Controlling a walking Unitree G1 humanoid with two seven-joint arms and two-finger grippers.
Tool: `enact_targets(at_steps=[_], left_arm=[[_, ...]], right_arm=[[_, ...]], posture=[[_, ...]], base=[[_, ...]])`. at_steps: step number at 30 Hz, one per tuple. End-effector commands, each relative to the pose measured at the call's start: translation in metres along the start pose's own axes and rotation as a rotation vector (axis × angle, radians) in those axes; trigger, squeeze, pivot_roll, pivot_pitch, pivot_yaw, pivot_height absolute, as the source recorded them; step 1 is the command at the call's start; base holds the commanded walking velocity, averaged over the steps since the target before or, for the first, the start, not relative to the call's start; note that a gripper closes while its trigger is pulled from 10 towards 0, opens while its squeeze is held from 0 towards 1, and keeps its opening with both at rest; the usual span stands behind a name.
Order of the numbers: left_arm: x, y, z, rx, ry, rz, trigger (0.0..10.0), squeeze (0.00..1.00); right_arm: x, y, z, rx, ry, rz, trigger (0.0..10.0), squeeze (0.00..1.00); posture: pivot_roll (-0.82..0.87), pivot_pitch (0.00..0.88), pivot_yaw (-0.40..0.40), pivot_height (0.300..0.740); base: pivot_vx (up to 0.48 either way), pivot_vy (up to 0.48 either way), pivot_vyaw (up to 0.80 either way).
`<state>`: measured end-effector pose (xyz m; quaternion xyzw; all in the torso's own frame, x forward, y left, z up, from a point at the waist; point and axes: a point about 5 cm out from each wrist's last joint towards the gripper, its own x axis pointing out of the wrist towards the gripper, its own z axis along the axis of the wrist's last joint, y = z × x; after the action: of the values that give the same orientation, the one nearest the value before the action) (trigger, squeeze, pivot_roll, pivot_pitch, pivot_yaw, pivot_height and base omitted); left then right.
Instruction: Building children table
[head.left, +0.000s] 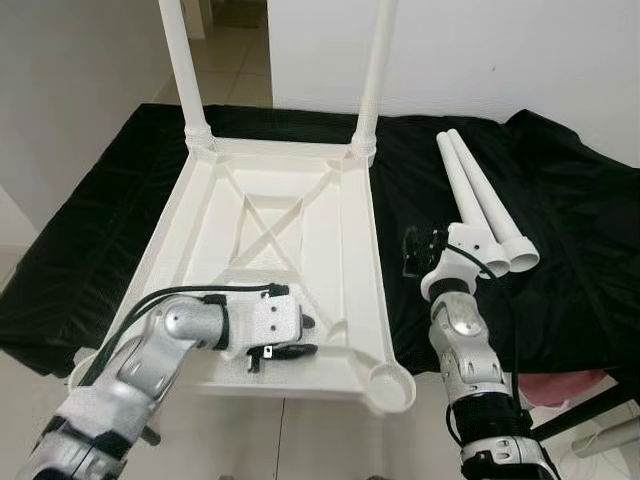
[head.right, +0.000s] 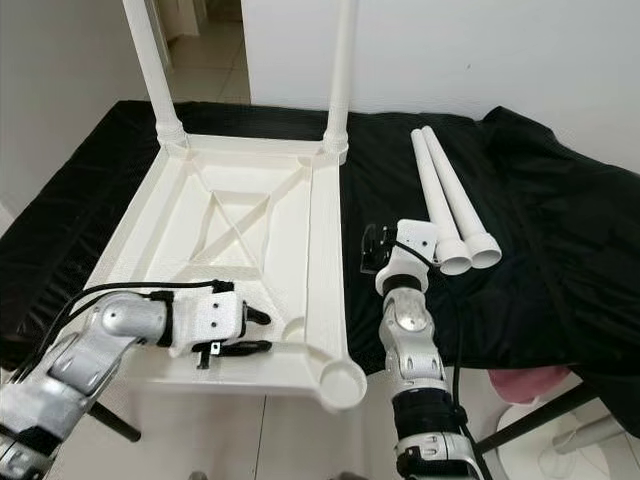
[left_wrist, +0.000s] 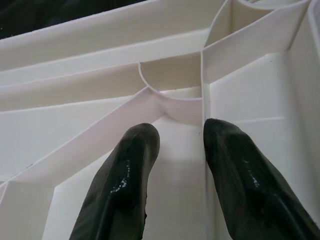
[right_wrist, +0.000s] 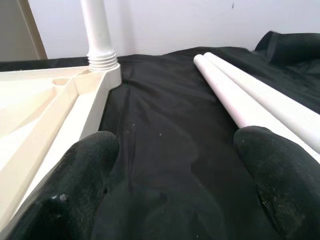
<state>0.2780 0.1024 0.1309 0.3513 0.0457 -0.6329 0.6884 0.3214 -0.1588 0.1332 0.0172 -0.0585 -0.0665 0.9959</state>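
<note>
Upturned white plastic table top (head.left: 300, 215) lying on black cloth (head.left: 560, 250), two legs (head.left: 375, 80) standing; left gripper (head.left: 290, 335) slightly parted, straddling rib; right gripper (right_wrist: 175, 200) spread wide, gripping nothing, beside two loose white tubes (head.left: 485, 205).

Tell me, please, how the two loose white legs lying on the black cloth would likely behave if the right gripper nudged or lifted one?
The loose legs are round tubes, so a nudge would probably roll them across the black cloth. They look like hollow plastic, likely light and stiff. The smooth surface may slip between the right gripper's open fingers.
</note>
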Motion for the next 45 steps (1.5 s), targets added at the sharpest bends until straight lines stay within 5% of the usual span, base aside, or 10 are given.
enact_targets(at_steps=[1, 10, 13, 20, 24, 25, 32, 44, 45], left_arm=[[-0.003, 0.023, -0.01, 0.016, 0.068, 0.324, 10.0, 0.0], [0.002, 0.058, -0.008, 0.05, 0.084, 0.472, 10.0, 0.0], [0.008, 0.083, -0.001, 0.02, 0.057, 0.616, 10.0, 0.0], [0.013, 0.087, 0.005, -0.037, -0.018, 0.647, 10.0, 0.0], [0.017, 0.088, 0.014, -0.139, -0.143, 0.64, 10.0, 0.0], [0.018, 0.088, 0.023, -0.256, -0.257, 0.636, 10.0, 0.0], [0.022, 0.088, 0.034, -0.388, -0.401, 0.627, 10.0, 0.0], [0.045, 0.082, 0.052, -0.582, -0.536, 0.585, 10.0, 0.0], [0.049, 0.081, 0.054, -0.617, -0.556, 0.573, 10.0, 0.0]], right_arm=[[-0.002, -0.003, -0.001, -0.005, 0.002, -0.006, 10.0, 0.0], [0.0, -0.012, 0.001, -0.023, -0.009, -0.023, 10.0, 0.0], [0.004, -0.02, 0.005, -0.047, -0.022, -0.031, 10.0, 0.0], [0.006, -0.023, 0.007, -0.062, -0.032, -0.033, 10.0, 0.0], [0.007, -0.026, 0.008, -0.076, -0.034, -0.031, 10.0, 0.0], [0.009, -0.027, 0.008, -0.091, -0.039, -0.025, 10.0, 0.0], [0.013, -0.028, 0.01, -0.13, -0.058, -0.015, 10.0, 0.0], [0.021, -0.035, 0.003, -0.193, -0.025, -0.074, 10.0, 0.0], [0.025, -0.034, 0.004, -0.17, -0.019, -0.096, 10.0, 1.0]], posture=[[-0.02, 0.0, 0.014, 0.74], [-0.04, 0.0, 0.015, 0.74], [-0.06, 0.0, 0.019, 0.74], [-0.08, 0.0, 0.023, 0.74], [-0.08, 0.0, 0.021, 0.74], [-0.07, 0.0, 0.027, 0.74], [-0.06, 0.0, 0.05, 0.74], [-0.11, 0.0, 0.081, 0.74], [-0.11, 0.0, 0.075, 0.74]], base=[[0.0, 0.0, 0.0], [0.0, 0.0, 0.0], [0.0, 0.0, 0.0], [0.0, 0.0, 0.0], [0.0, 0.0, 0.0], [0.0, 0.0, 0.0], [0.0, 0.0, 0.0], [0.0, 0.0, 0.0], [0.0, 0.0, 0.0]])
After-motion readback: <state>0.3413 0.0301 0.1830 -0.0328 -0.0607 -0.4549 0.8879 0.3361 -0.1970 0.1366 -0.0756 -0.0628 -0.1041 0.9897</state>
